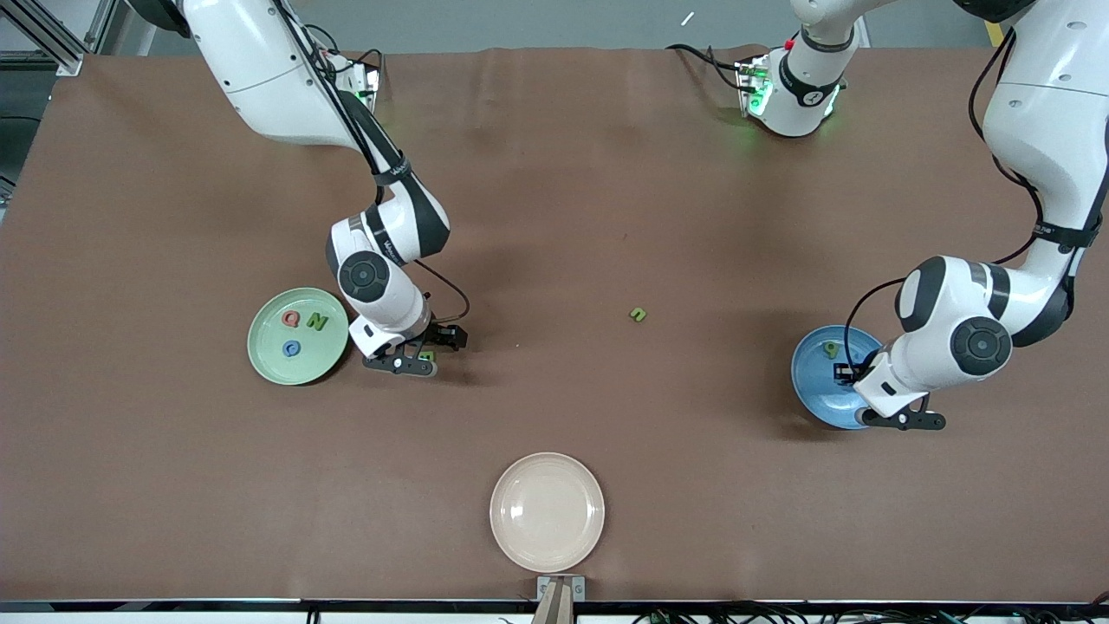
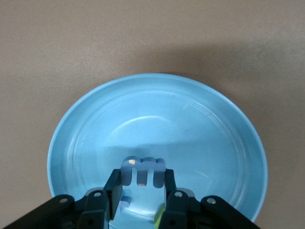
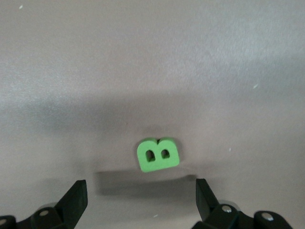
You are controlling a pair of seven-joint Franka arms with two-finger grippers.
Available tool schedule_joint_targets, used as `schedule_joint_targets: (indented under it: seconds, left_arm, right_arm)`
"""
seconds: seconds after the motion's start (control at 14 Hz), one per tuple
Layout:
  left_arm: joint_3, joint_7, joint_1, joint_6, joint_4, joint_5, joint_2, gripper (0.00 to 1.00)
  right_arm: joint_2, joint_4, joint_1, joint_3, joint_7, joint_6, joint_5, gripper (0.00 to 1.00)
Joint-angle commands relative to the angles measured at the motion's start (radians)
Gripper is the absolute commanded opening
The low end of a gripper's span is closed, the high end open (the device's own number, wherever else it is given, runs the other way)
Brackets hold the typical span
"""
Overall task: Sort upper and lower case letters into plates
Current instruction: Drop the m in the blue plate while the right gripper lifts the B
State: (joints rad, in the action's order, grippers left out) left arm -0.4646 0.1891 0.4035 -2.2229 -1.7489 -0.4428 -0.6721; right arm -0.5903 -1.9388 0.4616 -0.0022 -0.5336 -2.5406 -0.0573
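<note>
My right gripper (image 1: 422, 353) (image 3: 140, 191) stands open low over the brown table, just beside the mint green plate (image 1: 275, 364) on the side toward the left arm. A green capital B (image 3: 157, 155) lies loose on the table between its spread fingers. The mint plate holds a red Q (image 1: 291, 319), a green N (image 1: 317, 321) and a blue letter (image 1: 292, 348). My left gripper (image 1: 846, 373) (image 2: 142, 185) hangs over the blue plate (image 1: 814, 392) (image 2: 190, 124), shut on a blue lower case m (image 2: 143, 168). A small green letter (image 1: 831, 349) lies in that plate.
A green lower case n (image 1: 638, 315) lies alone on the table between the two plates. A cream-beige plate (image 1: 547, 511) with nothing in it sits near the table's front edge. Both arm bases stand along the table's edge farthest from the front camera.
</note>
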Motion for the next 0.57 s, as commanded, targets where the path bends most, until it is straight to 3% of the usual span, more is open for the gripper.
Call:
schedule_joint_targets:
  seconds: [0.0,0.5]
  left_arm:
    - [-0.005,-0.016,0.012,-0.004,0.032,-0.036,-0.027,0.19]
    - [-0.005,-0.016,0.020,-0.024,0.048,-0.085,-0.069,0.19]
  right_arm:
    - [-0.006,0.014,-0.020,0.002,0.033,-0.015,0.051,1.00]
    - [-0.048,0.017,-0.026,0.002,0.076,-0.084,0.074,0.99]
